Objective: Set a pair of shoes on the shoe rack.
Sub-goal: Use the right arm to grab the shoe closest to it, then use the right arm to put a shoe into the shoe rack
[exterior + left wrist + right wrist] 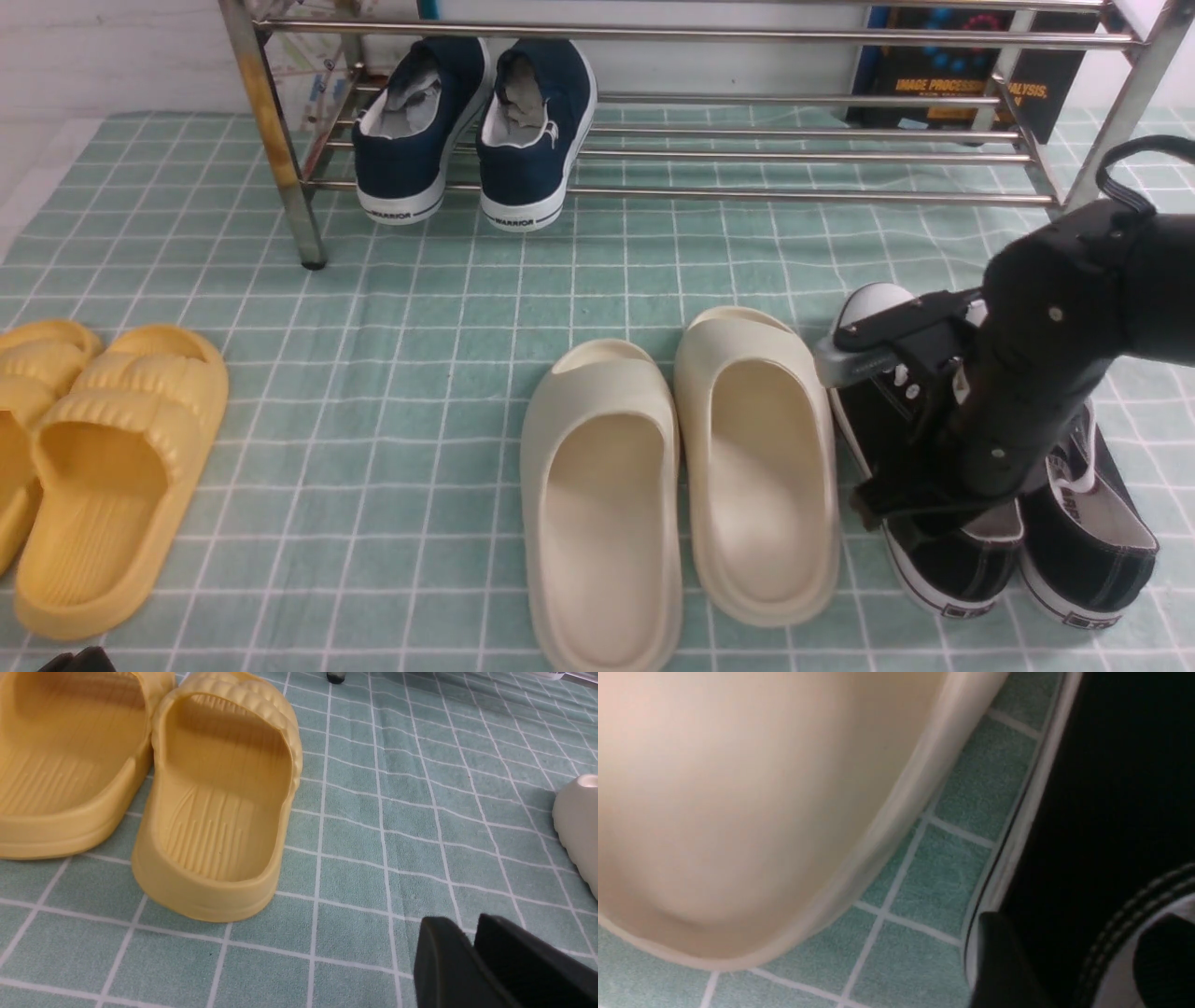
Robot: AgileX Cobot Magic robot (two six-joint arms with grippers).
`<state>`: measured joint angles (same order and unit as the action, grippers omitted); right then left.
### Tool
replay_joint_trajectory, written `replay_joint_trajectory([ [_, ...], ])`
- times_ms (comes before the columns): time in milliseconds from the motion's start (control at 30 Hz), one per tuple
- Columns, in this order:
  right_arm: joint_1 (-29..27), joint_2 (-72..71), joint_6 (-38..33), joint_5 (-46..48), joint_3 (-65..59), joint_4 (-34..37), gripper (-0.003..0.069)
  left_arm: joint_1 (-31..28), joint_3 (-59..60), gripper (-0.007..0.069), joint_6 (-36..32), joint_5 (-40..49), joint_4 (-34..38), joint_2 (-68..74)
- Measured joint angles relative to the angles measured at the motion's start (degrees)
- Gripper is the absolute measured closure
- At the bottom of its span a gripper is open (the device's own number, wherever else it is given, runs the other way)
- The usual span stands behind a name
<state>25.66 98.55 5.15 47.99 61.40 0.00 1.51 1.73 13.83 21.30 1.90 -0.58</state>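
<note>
The pair of shoes, two black sneakers with white soles, stands on the checked cloth at the front right: the left sneaker [943, 565] and the right sneaker [1092, 532]. My right gripper [920, 523] is lowered onto the left sneaker's heel end. In the right wrist view, one finger [999, 961] is outside the white sole and the other [1167, 961] is inside the opening. The jaws stand open, with the stitched side wall [1115, 933] between them. The chrome shoe rack [803, 196] stands at the back. My left gripper [473, 926] hovers low over the cloth, its fingers almost together and holding nothing.
Navy slip-ons [467, 131] sit on the rack's left part. Cream slides [672, 485] lie right beside the left black sneaker. Yellow slides [103, 457] lie at the front left, close ahead of my left gripper. A dark book [971, 84] leans behind the rack.
</note>
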Motion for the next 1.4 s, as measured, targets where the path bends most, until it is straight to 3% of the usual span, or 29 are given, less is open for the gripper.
replay_joint_trajectory([
  [33, 0.1, 0.0, 0.2, 0.6, 0.1, 0.4, 0.0411, 0.0, 0.0, 0.0509, 0.0, 0.0, 0.0, 0.0],
  [67, 0.1, -0.1, 0.2, 1.0, 0.3, 0.6, 0.0453, 0.0, 0.0, 0.0507, 0.0, 0.0, 0.0, 0.0],
  [100, 0.1, -0.6, 0.2, 2.4, 0.6, 0.5, 0.0553, 0.0, 0.0, 0.0505, 0.0, 0.0, 0.0, 0.0],
  [133, 0.1, -1.1, 0.2, 3.5, 0.7, 0.0, 0.0607, 0.0, 0.0, 0.0503, 0.0, 0.0, 0.0, 0.0],
  [200, 0.1, -2.4, 0.2, 6.1, 1.5, -0.3, 0.0643, 0.0, 0.0, 0.0500, 0.0, 0.0, 0.0, 0.0],
  [533, 0.1, -5.4, -1.0, 13.9, 14.7, -3.4, 0.0643, 0.0, 0.0, 0.0491, 0.0, 0.0, 0.0, 0.0],
  [767, -0.6, 3.2, -1.1, 14.9, 27.7, -4.7, 0.0643, 0.0, 0.0, 0.0481, 0.0, 0.0, 0.0, 0.0],
  [1100, -6.4, 17.6, -1.4, 16.4, 46.8, -5.0, 0.0643, 0.0, 0.0, 0.0469, 0.0, 0.0, 0.0, 0.0],
  [1400, -7.4, 27.9, -5.1, 16.9, 61.3, -4.4, 0.0643, 0.0, 0.0, 0.0461, 0.0, 0.0, 0.0, 0.0],
])
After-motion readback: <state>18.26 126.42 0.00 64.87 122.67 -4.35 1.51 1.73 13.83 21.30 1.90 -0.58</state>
